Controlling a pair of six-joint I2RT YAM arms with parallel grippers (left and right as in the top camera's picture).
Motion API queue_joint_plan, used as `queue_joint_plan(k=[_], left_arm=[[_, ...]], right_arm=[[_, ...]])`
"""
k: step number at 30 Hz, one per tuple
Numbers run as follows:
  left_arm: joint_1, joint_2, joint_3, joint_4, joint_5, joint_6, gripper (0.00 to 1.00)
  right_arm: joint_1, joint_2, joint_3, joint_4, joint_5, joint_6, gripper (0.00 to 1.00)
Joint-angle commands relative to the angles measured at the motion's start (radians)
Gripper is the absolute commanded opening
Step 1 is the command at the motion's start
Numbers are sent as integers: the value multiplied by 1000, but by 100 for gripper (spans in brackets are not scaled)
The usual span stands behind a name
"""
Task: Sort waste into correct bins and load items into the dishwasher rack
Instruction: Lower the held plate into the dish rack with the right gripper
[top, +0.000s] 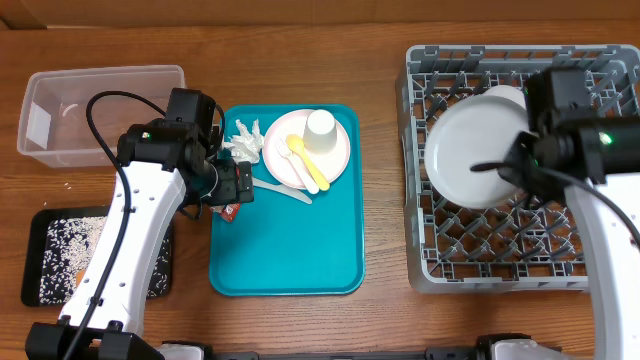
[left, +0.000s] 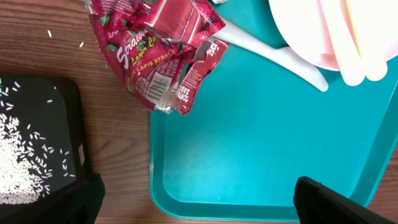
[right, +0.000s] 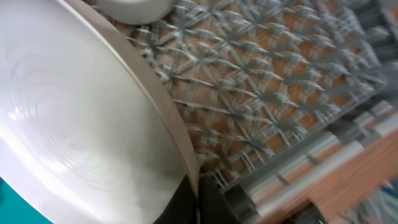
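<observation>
**Red wrappers under wide-open left jaws, a plate pinched over the rack**

Red wrappers (left: 158, 53) lie just ahead of the left gripper (left: 199, 202), straddling the edge of the teal tray (left: 261, 137), part on the tray and part on bare wood. The left gripper's jaws are spread as wide as they go and hold nothing. The arm is angled down over the tray's edge, with the black tray (left: 78, 124) of rice close on one side of the hand.

The main risk here is a mixed grab. A piece of white cutlery (left: 273, 56) runs up against the wrappers and seems to pass under them, so closing there could lift it with the waste. The foil also looks slick and bunched, so one piece may slide free.

The right gripper (right: 189, 202) is clamped on the rim of a white plate (top: 475, 150), which it holds tilted above the dishwasher rack (right: 280, 93). Because the grip is on one edge only, the plate could pivot or slip. A white bowl (right: 134, 6) sits in the rack just past the plate, so a careless descent could knock it or leave the plate resting on top of the pegs instead of between them.
</observation>
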Motion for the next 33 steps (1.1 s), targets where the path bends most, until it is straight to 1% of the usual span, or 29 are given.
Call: queue_joint_plan(k=[1, 2, 7, 11, 19, 26, 30, 33], left_arm=[[0, -4, 11, 5, -10, -13, 100], [0, -4, 11, 5, -10, -13, 100], [0, -4, 11, 16, -10, -13, 100], [0, -4, 11, 16, -9, -13, 100], [0, -4, 11, 18, -10, -13, 100], [0, -4, 11, 23, -10, -13, 100], [0, -4, 11, 27, -10, -13, 100], [0, -4, 11, 27, -10, -13, 100]], right_arm=[[2, -55, 29, -74, 103, 134, 4], [2, -62, 29, -114, 137, 172, 4], [23, -103, -16, -112, 103, 156, 4], [58, -113, -71, -112, 98, 187, 4], [124, -112, -201, -108, 156, 317, 4], [223, -112, -240, -106, 165, 380, 4], [291, -111, -275, -109, 214, 444, 4], [307, -111, -304, -110, 256, 482, 4]])
